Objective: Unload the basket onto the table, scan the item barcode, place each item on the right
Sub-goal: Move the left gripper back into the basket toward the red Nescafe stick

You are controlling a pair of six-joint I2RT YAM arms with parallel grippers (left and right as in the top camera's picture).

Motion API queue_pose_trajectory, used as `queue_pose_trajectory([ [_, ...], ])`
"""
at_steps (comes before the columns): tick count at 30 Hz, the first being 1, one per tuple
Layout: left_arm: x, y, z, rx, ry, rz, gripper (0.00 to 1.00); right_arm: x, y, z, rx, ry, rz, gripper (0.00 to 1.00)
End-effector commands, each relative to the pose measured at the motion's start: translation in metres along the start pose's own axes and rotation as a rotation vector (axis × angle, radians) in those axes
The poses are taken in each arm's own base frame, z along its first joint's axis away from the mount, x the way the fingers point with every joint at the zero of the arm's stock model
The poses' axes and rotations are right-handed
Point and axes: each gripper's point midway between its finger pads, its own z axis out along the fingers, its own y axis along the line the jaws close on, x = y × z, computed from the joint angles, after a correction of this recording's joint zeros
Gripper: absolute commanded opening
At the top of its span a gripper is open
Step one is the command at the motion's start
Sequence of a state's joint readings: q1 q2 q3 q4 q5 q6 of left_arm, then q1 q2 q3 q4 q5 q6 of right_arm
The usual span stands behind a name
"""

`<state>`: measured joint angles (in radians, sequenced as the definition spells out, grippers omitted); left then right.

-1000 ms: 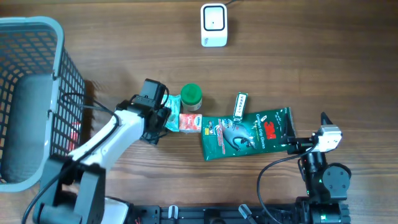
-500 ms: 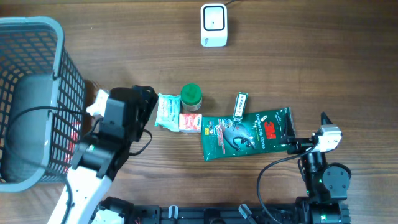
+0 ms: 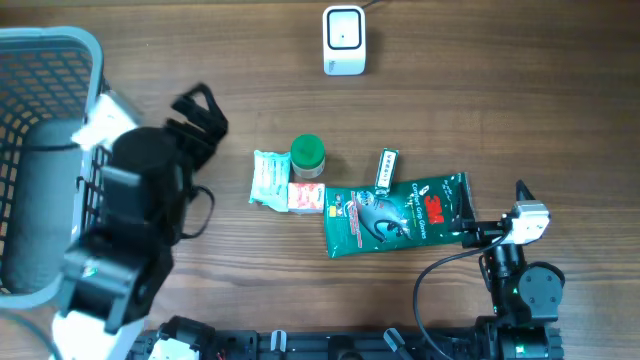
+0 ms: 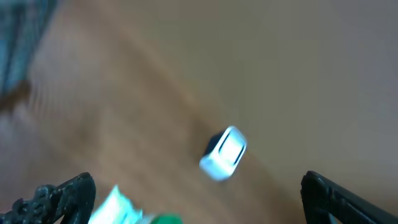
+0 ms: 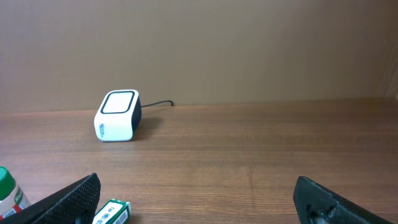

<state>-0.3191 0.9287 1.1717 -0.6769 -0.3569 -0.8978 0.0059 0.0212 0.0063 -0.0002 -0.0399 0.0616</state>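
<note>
Several items lie mid-table: a teal-and-white packet (image 3: 268, 178), a green-capped bottle (image 3: 307, 155), a small red box (image 3: 306, 197), a slim green pack (image 3: 387, 167) and a large green pouch (image 3: 395, 213). The white barcode scanner (image 3: 343, 40) stands at the far edge. My left gripper (image 3: 203, 112) hovers raised, left of the items, open and empty. Its blurred wrist view shows the scanner (image 4: 222, 152) and the packet (image 4: 115, 208) between wide jaws. My right gripper (image 3: 492, 212) rests open at the pouch's right end, facing the scanner (image 5: 117, 116) and the slim pack (image 5: 111, 213).
A grey-blue mesh basket (image 3: 50, 38) fills the left edge, and my left arm looms over its right wall. A cable runs from the scanner off the far edge. Bare wood lies to the right of the scanner and items.
My left gripper let go of the teal packet, opened wide, and rose back to the left toward the basket. The packet stays beside the bottle. The right arm has not moved.
</note>
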Motion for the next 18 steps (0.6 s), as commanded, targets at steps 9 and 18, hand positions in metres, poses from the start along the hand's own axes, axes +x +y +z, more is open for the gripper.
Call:
queue_pose_trajectory([
  [9, -0.186, 0.049, -0.063, -0.357, -0.404, -0.226, 1.0, -0.001, -0.001, 0.0, 0.009, -0.007, -0.009, 1.0],
  [18, -0.159, 0.182, 0.009, -0.489, 0.042, -0.934, 1.0, -0.001, -0.001, 0.0, 0.009, -0.007, -0.009, 1.0],
])
